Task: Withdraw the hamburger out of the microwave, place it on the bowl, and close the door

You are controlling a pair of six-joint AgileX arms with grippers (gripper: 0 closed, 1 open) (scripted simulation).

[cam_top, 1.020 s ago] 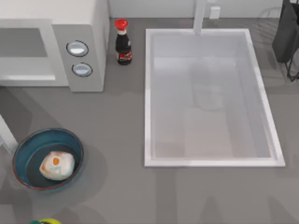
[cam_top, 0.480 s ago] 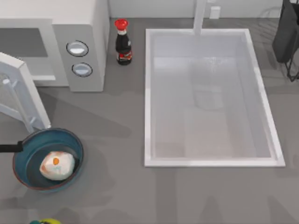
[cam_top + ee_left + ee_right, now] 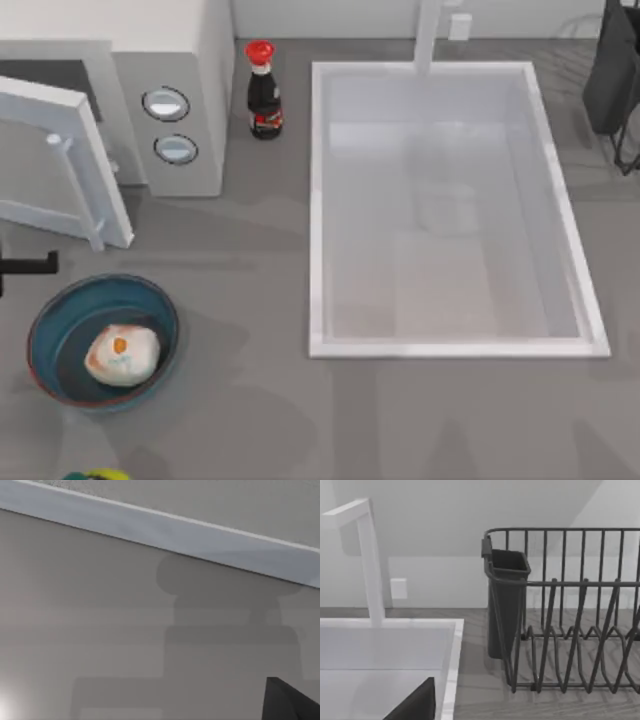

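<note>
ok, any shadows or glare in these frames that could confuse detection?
Top view: soft, even light; faint shadows on the table beside the bowl and below the door. Left wrist view: a blocky grey shadow on a pale surface, plus a bright glare spot in one corner. Right wrist view: the dish rack casts striped shadows on the counter.

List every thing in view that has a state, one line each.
door: partly open, swung out from the microwave.
hamburger: lying in the bowl.
soy sauce bottle: upright, red cap on.
sink: nothing in it.
left gripper: beside the door, at the top view's left edge.
</note>
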